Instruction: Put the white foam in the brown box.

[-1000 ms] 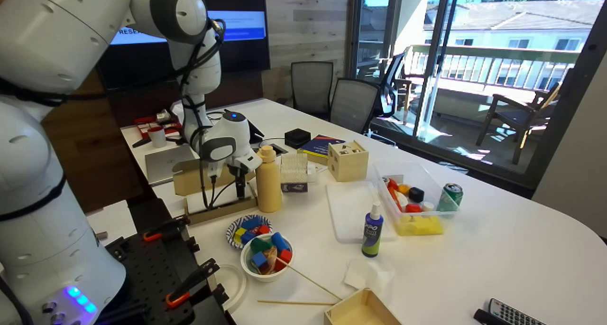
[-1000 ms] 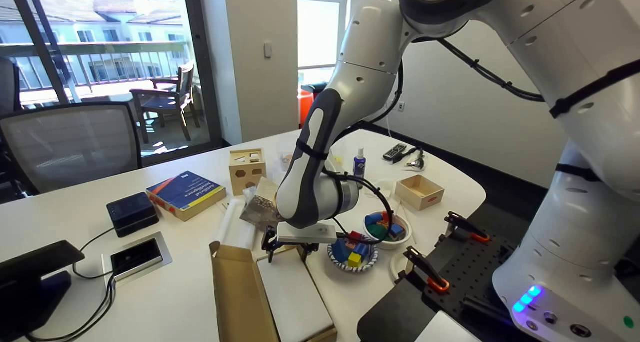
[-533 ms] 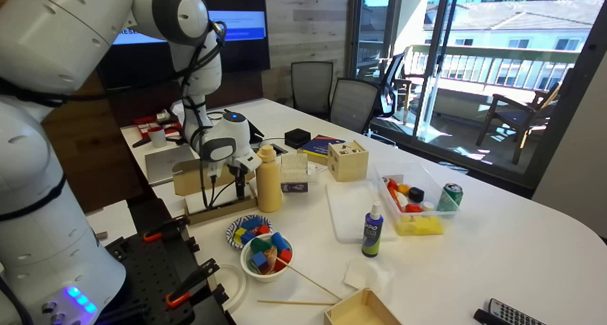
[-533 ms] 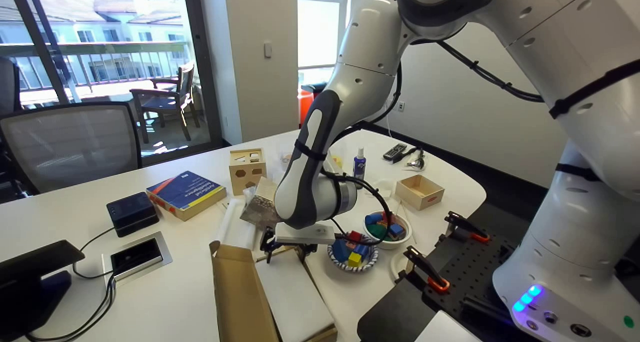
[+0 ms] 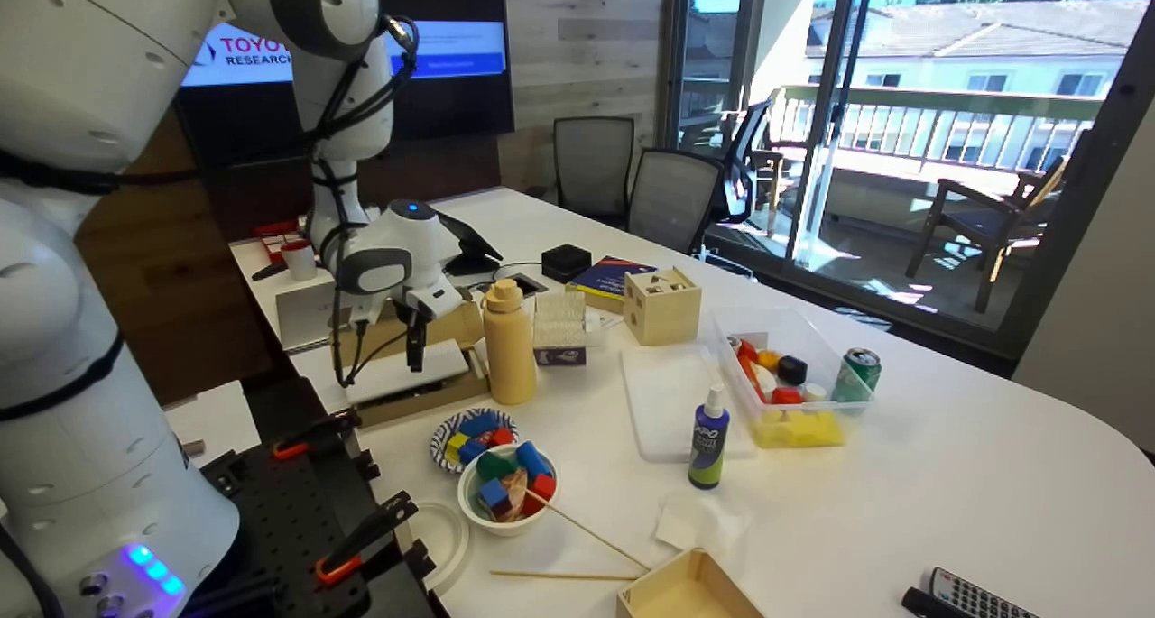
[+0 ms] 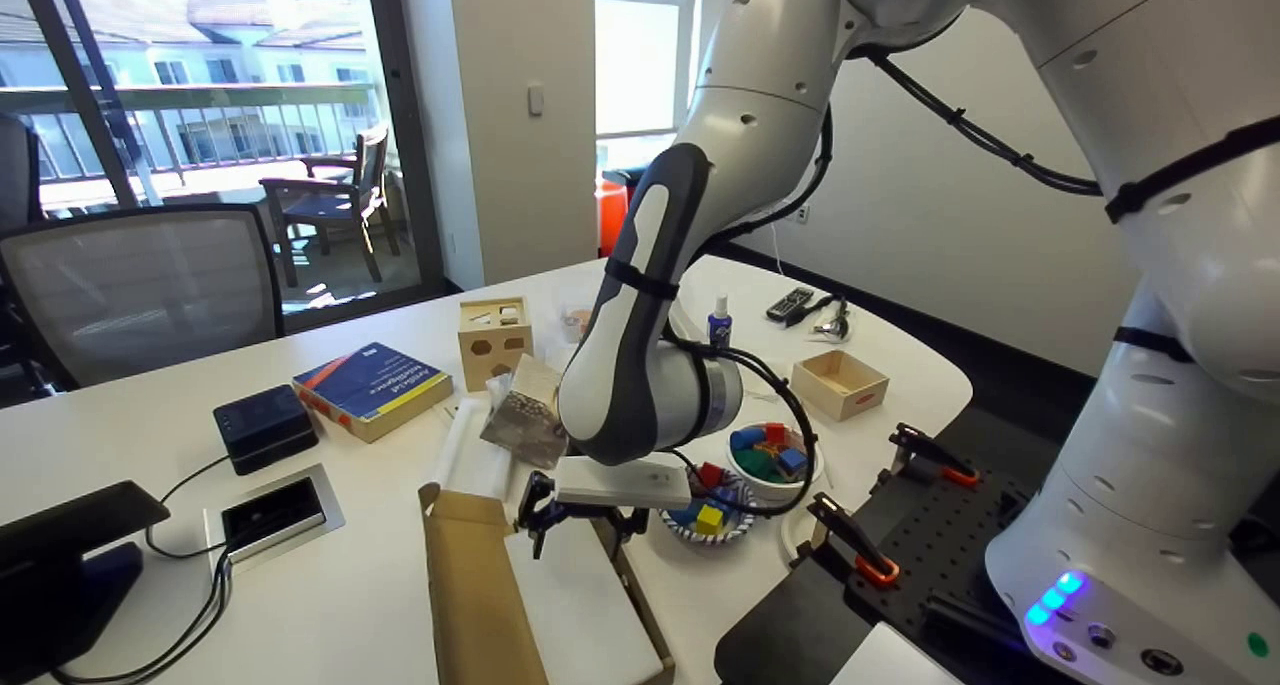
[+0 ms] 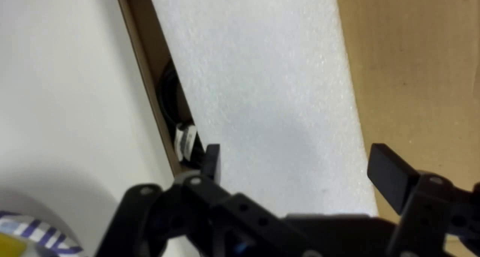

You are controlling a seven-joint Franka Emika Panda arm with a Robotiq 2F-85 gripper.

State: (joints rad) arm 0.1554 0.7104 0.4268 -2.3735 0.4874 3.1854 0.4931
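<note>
The white foam [image 7: 270,80], a long flat slab, lies lengthwise within the open brown box [image 6: 470,595]. Along one long side, a gap between foam and box wall shows black cables [image 7: 170,95] in the wrist view; the opposite edge borders the cardboard flap [image 7: 416,73]. How deep the slab sits, I cannot tell. In both exterior views my gripper [image 6: 578,545] appears just above the foam's far end, near the bottle. Its jaws stand wide, one fingertip at each long edge of the slab [image 5: 406,372], nothing gripped between them.
A tan bottle [image 5: 511,352] stands close to the box's end. Beside the box is a striped bowl [image 6: 708,530] of blocks, with a white bowl [image 5: 508,501] of blocks behind. A patterned carton [image 6: 525,415] and a clear plastic roll [image 6: 475,455] lie past the box's end.
The gripper has lifted from around the foam and moved along the box, away from the bottle. The foam has shifted slightly toward the flap side, widening the gap at the opposite wall.
</note>
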